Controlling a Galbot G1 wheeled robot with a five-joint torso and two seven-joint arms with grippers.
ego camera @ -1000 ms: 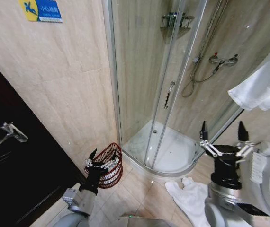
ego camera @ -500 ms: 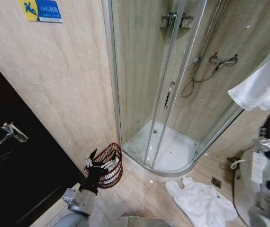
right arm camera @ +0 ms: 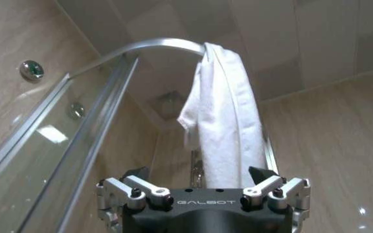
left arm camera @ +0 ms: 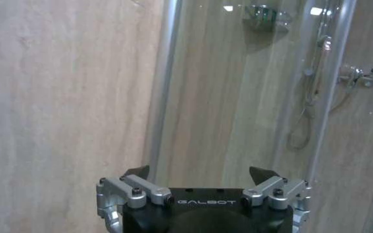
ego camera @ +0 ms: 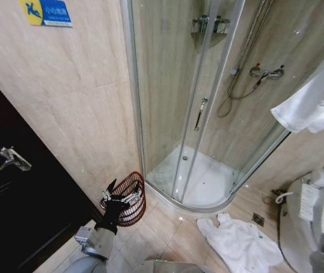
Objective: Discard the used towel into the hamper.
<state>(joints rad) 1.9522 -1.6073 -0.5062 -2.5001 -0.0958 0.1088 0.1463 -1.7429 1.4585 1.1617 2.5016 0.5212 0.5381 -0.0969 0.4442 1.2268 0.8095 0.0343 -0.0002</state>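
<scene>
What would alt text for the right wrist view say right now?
The right gripper points upward with its fingers open and empty, aimed at a white towel draped over the curved top rail of the glass shower enclosure. Beige wall tiles and the ceiling lie behind.

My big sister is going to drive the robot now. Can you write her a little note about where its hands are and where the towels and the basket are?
Left gripper: open, empty, in the air well above the hamper's height, against the tiled wall beside the shower.
Right gripper: open, empty, pointing up at the white towel draped over the top rail of the shower glass.
A second white towel lies crumpled on the floor in front of the shower tray.
Done: nothing held; no towel shows in the hamper.
Left: grip a towel, carry it to the hamper and drop it in. The pictures do not say which towel is the used one.
</scene>
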